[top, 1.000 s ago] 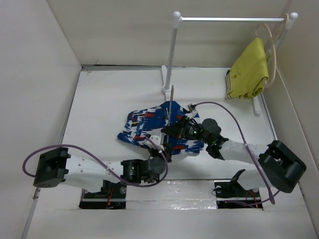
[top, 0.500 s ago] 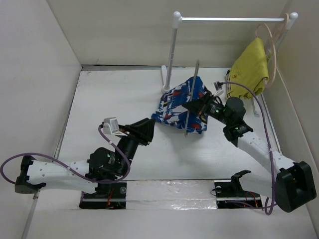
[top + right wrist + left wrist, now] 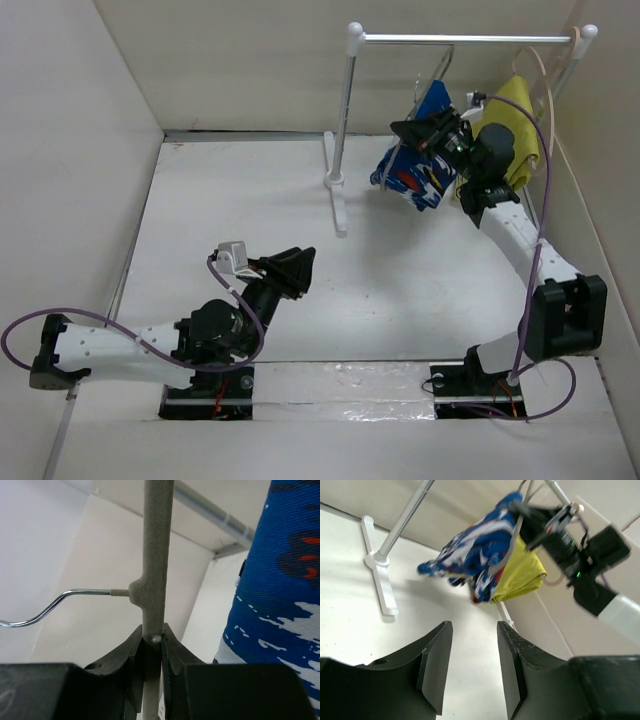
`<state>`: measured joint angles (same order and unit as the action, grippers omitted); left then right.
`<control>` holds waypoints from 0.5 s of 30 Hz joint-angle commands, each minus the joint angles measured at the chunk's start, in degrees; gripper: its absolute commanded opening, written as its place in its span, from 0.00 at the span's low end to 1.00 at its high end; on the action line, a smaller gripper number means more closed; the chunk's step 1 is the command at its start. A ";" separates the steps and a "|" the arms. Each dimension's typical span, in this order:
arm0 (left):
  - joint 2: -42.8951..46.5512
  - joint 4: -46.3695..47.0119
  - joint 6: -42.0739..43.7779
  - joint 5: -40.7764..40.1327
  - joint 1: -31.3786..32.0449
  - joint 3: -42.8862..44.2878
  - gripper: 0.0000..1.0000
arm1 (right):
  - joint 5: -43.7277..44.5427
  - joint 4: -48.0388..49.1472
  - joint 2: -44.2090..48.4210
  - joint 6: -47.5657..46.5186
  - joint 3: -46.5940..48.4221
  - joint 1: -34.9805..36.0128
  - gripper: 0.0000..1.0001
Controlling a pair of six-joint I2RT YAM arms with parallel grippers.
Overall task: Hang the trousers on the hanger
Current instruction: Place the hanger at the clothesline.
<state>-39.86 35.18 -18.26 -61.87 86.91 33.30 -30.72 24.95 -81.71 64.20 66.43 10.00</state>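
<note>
1. Top external view: the white counter (image 3: 250,200) runs between pale walls, and my two arms are bolted at its near edge.
2. A white rack (image 3: 345,120) stands at the far side, with its rail crossing to the right wall.
3. The trousers (image 3: 415,170) hang in a blue-and-white bunch, draped over the hanger and lifted off the counter. They sit below the rail and just beside a yellow garment (image 3: 505,135). My left wrist camera shows them (image 3: 475,555) in front of that yellow cloth (image 3: 520,580).
4. A pale beige hanger (image 3: 545,90) carries the yellow garment at the rail's right end.
5. The hanger (image 3: 152,555) shows edge-on in my right wrist view as a grey rod. Its wire hook points left and the trousers (image 3: 280,605) hang at the right. The hook is not on the rail yet.
6. My right jaws are clamped on the hanger's rod, high near the rail.
7. My left jaws stand parted with a narrow gap, holding nothing, raised over the near counter and well apart from the trousers.
</note>
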 commanded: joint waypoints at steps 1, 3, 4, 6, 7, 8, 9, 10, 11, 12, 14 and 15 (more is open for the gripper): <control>1.27 -3.79 -4.67 0.78 -0.17 -0.78 0.38 | 1.98 10.04 -2.02 0.13 12.56 -1.11 0.00; 2.06 -6.61 -7.31 0.70 -0.17 -0.78 0.38 | 1.72 9.59 -5.11 1.79 15.82 -2.61 0.00; 2.50 -7.22 -7.84 0.87 -0.17 -0.95 0.38 | 1.37 9.68 -6.60 2.41 18.62 -2.62 0.00; 3.73 -8.54 -8.72 1.22 -0.17 -1.13 0.38 | 2.06 10.73 -9.86 3.99 20.31 -4.28 0.00; 3.99 -8.90 -8.98 1.13 -0.17 -1.31 0.38 | 2.24 10.30 -10.91 4.00 22.75 -4.29 0.00; 4.26 -9.25 -9.33 1.05 -0.17 -1.39 0.38 | 2.07 9.51 -11.97 4.09 24.08 -4.98 0.00; 4.61 -10.12 -10.64 0.96 -0.17 -1.74 0.38 | 1.20 9.85 -13.98 5.22 25.14 -5.51 0.00; 4.70 -10.39 -10.92 1.04 -0.17 -1.83 0.38 | 0.75 10.29 -15.04 5.84 26.10 -5.52 0.00; 4.70 -10.74 -11.09 1.13 -0.17 -1.92 0.38 | 0.14 10.73 -15.93 6.37 28.03 -5.52 0.00; 4.35 -11.09 -11.27 1.13 -0.17 -1.84 0.38 | -0.39 10.73 -17.24 6.89 28.83 -6.13 0.00; 3.82 -12.15 -12.50 0.61 -0.17 -1.66 0.38 | -0.31 10.12 -18.04 6.99 29.89 -6.13 0.00; 3.65 -12.24 -12.85 0.43 -0.17 -1.75 0.38 | -0.31 9.94 -18.39 7.07 30.33 -6.13 0.00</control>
<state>-35.90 24.14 -28.86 -61.12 86.89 32.10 -30.04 23.75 -102.89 70.98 90.08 4.08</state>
